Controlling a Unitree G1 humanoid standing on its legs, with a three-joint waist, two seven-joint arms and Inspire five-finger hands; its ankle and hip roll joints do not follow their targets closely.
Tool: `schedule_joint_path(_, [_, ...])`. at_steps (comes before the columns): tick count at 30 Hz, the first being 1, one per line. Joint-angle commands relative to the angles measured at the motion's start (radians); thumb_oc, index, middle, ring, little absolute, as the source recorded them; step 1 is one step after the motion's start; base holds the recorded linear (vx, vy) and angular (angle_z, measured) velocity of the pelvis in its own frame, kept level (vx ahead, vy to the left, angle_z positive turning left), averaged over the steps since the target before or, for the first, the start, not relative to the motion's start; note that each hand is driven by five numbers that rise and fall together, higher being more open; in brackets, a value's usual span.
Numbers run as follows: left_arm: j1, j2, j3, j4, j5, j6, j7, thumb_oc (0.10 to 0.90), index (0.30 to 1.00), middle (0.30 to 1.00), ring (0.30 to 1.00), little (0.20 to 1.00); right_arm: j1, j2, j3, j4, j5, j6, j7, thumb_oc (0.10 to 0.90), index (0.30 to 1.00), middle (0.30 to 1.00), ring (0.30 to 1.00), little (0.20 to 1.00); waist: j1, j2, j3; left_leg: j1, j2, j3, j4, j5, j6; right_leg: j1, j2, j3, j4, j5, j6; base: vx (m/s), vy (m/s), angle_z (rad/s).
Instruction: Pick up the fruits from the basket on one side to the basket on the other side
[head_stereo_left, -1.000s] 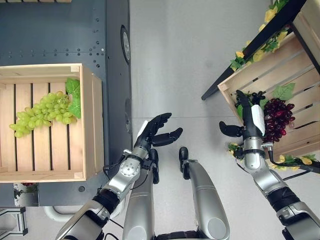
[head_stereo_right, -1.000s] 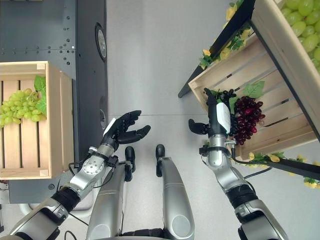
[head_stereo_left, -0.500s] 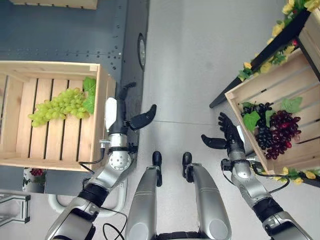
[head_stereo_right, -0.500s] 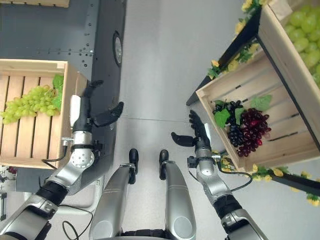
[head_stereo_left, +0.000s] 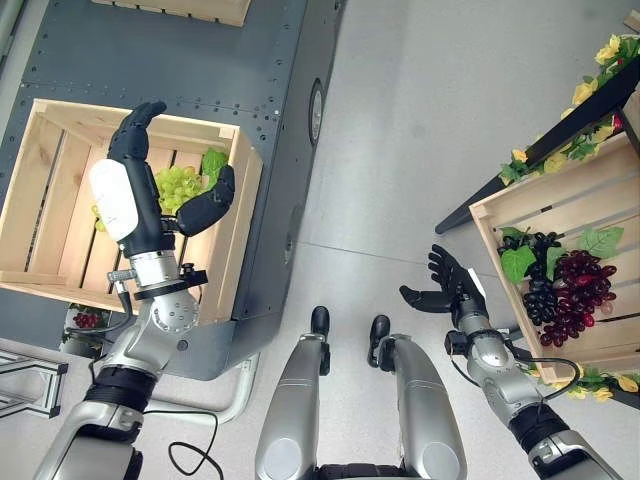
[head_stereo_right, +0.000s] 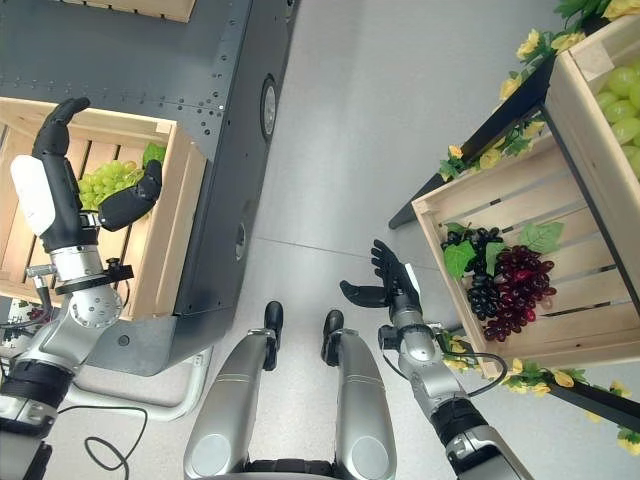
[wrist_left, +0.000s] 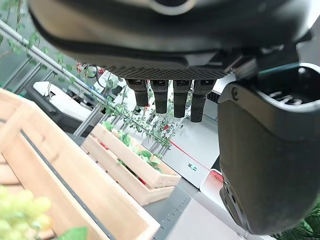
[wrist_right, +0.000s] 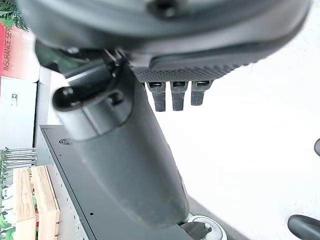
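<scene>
Left hand (head_stereo_left: 135, 195) spread (empty) over green grapes (head_stereo_left: 178, 185).

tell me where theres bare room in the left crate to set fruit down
In the left crate, bare slats run along its left side and near wall, left of the left hand. The far right corner is crowded by green grapes and a leaf, with the hand over them.

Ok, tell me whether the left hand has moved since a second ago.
Yes. The left hand has swung from mid-floor, right of the wooden crate, to above that crate, open over the green grapes.
</scene>
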Motion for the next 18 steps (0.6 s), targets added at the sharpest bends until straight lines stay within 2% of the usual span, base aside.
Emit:
schedule_joint_path(1, [-0.026, 0.050, 0.106, -0.033, 0.012, -0.019, 0.103, 0.800, 0.900, 0.900, 0.900, 0.900, 0.017, -0.044, -0.039, -0.080, 0.006, -0.070, 0.041, 0.800, 0.900, 0.900, 0.900, 0.900, -0.007, 0.044, -0.015, 0.023, -0.044, 0.070, 0.051, -0.077, 0.026, 0.059, 0.019, -0.028, -0.046, 0.043, -0.006, 0.03, 0.061, 0.03])
schedule_joint_path(4, [-0.044, 0.105, 0.105, 0.057, 0.007, 0.032, 0.104, 0.800, 0.900, 0.900, 0.900, 0.900, 0.019, -0.064, -0.032, -0.075, 0.002, -0.068, 0.046, 0.800, 0.900, 0.900, 0.900, 0.900, -0.006, 0.043, -0.015, 0.010, -0.038, 0.071, 0.051, -0.069, 0.025, 0.050, 0.016, -0.030, -0.050, 0.045, -0.006, 0.01, 0.066, 0.04])
schedule_joint_path(6, [-0.058, 0.140, 0.086, 0.114, -0.003, 0.089, 0.085, 0.800, 0.900, 0.900, 0.900, 0.900, 0.011, -0.078, -0.029, -0.069, -0.009, -0.071, 0.035, 0.800, 0.900, 0.900, 0.900, 0.900, -0.006, 0.043, -0.015, 0.005, -0.035, 0.072, 0.050, -0.067, 0.024, 0.047, 0.015, -0.033, -0.052, 0.045, -0.005, 0.00, 0.069, 0.03])
schedule_joint_path(10, [-0.114, 0.198, 0.037, 0.262, -0.059, 0.179, 0.019, 0.800, 0.900, 0.900, 0.900, 0.900, -0.031, -0.114, -0.014, -0.063, -0.015, -0.056, 0.049, 0.800, 0.900, 0.900, 0.900, 0.900, -0.008, 0.042, -0.015, -0.024, -0.026, 0.076, 0.052, -0.059, 0.025, 0.023, 0.016, -0.037, -0.055, 0.050, -0.007, -0.02, 0.091, 0.02])
schedule_joint_path(18, [-0.263, 0.271, -0.049, 0.439, -0.041, 0.286, -0.063, 0.800, 0.900, 0.900, 0.900, 0.900, -0.073, -0.140, 0.029, -0.049, 0.005, -0.046, 0.075, 0.800, 0.900, 0.900, 0.900, 0.900, -0.014, 0.029, -0.015, -0.079, -0.010, 0.087, 0.063, -0.053, 0.025, -0.025, 0.016, -0.041, -0.057, 0.058, -0.004, -0.02, 0.092, 0.07])
